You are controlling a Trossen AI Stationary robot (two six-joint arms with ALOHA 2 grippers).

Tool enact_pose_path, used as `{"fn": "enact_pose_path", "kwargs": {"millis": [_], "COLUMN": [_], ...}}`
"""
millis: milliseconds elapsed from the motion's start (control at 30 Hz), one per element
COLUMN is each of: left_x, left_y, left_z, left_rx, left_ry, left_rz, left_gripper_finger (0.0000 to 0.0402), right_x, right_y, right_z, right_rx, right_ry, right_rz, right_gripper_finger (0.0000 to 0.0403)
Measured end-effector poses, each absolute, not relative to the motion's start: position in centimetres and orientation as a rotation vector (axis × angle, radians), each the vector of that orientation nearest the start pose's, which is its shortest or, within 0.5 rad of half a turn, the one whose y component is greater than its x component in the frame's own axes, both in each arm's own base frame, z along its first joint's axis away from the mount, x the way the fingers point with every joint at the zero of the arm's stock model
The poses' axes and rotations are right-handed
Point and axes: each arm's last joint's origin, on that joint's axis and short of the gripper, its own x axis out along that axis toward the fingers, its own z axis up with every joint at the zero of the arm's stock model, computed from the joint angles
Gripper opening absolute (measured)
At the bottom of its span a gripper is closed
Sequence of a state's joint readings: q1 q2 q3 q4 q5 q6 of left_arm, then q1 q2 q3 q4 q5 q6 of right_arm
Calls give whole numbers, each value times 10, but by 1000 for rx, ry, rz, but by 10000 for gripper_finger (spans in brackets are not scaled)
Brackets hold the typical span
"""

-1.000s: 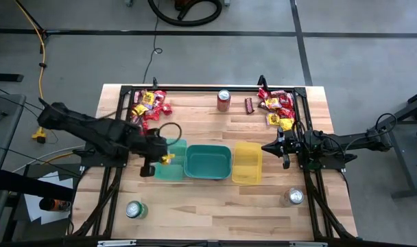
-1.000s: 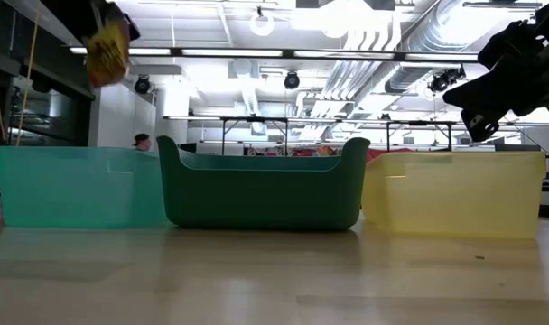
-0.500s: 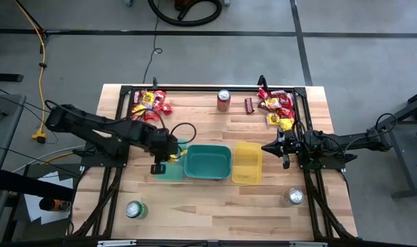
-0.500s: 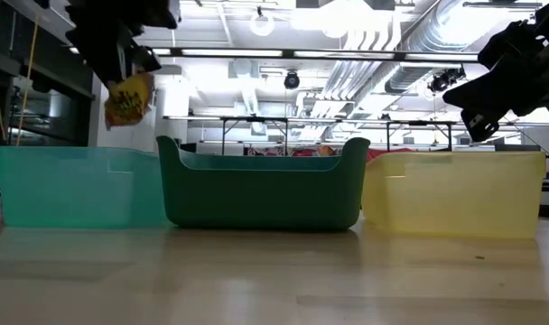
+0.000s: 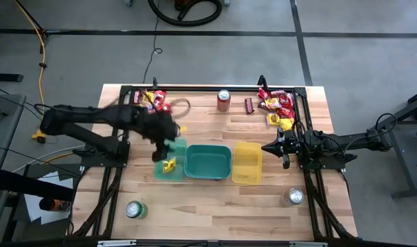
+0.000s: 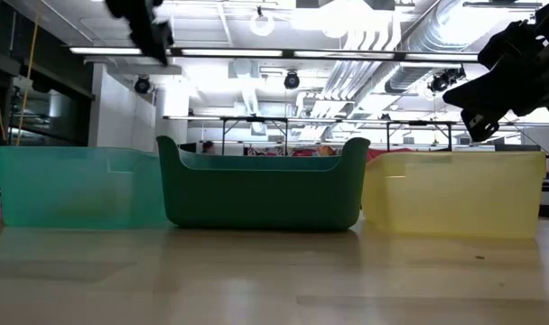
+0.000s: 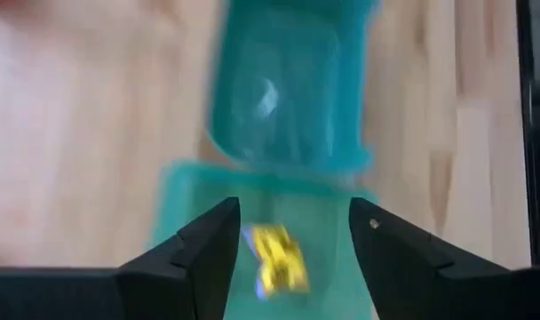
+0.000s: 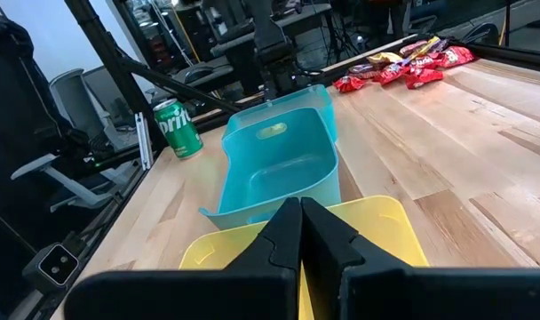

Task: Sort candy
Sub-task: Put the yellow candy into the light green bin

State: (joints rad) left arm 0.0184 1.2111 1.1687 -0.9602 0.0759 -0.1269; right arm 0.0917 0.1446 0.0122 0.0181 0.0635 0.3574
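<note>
A yellow candy packet (image 5: pixel 169 165) (image 7: pixel 274 258) lies on the floor of the light teal bin (image 5: pixel 160 171). My left gripper (image 5: pixel 162 143) (image 7: pixel 292 236) hangs open above that bin's far side, clear of the packet, and shows at the low view's top (image 6: pixel 144 23). More candy lies on the table in two heaps, far left (image 5: pixel 151 101) and far right (image 5: pixel 277 108), with one dark brown bar (image 5: pixel 249 104) beside the right heap. My right gripper (image 5: pixel 266 147) (image 8: pixel 299 213) waits shut, level, just right of the yellow bin (image 5: pixel 247 163).
The dark teal bin (image 5: pixel 208 162) stands between the light teal and yellow bins. A red can (image 5: pixel 224 99) stands at the far edge, a green can (image 5: pixel 135 209) near left, a silver can (image 5: pixel 294 197) near right. A black frame (image 5: pixel 195 88) borders the table.
My left gripper carried the yellow packet rightward over the light teal bin and let go of it. The packet has fallen into the bin. The gripper has then risen and swung toward the table's far edge.
</note>
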Motion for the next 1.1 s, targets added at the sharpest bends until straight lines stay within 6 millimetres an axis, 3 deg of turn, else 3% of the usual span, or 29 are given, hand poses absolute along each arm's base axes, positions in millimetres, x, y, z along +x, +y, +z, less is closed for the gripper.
{"fn": "enact_pose_path", "kwargs": {"millis": [133, 200, 367, 433, 533, 700, 833, 1000, 1100], "left_x": [216, 210, 193, 189, 187, 187, 189, 185, 182], "left_y": [17, 23, 29, 31, 32, 36, 40, 40, 39], "left_z": [347, 358, 371, 372, 368, 363, 368, 370, 371], "left_rx": [-197, -198, -219, -220, -219, -238, -249, -266, -275], "left_ry": [783, 674, 504, 461, 408, 350, 291, 271, 272], "left_rz": [97, 134, 181, 190, 199, 219, 233, 235, 234], "left_gripper_finger": [201, 200, 200, 199, 199, 199, 199, 199, 199], "right_x": [106, 106, 89, 82, 83, 104, 131, 140, 144], "right_y": [7, 6, -3, -6, -9, -11, -23, -49, -67], "right_z": [161, 176, 220, 228, 236, 275, 293, 275, 260], "right_rx": [218, 399, 865, 929, 892, 839, 827, 817, 809], "right_ry": [73, -78, -654, -791, -807, -645, -287, 325, 529], "right_rz": [-20, -4, -78, -117, -189, -256, -510, -929, -1064], "right_gripper_finger": [0, 0, 0, 0, 0, 0, 1, 10, 40]}}
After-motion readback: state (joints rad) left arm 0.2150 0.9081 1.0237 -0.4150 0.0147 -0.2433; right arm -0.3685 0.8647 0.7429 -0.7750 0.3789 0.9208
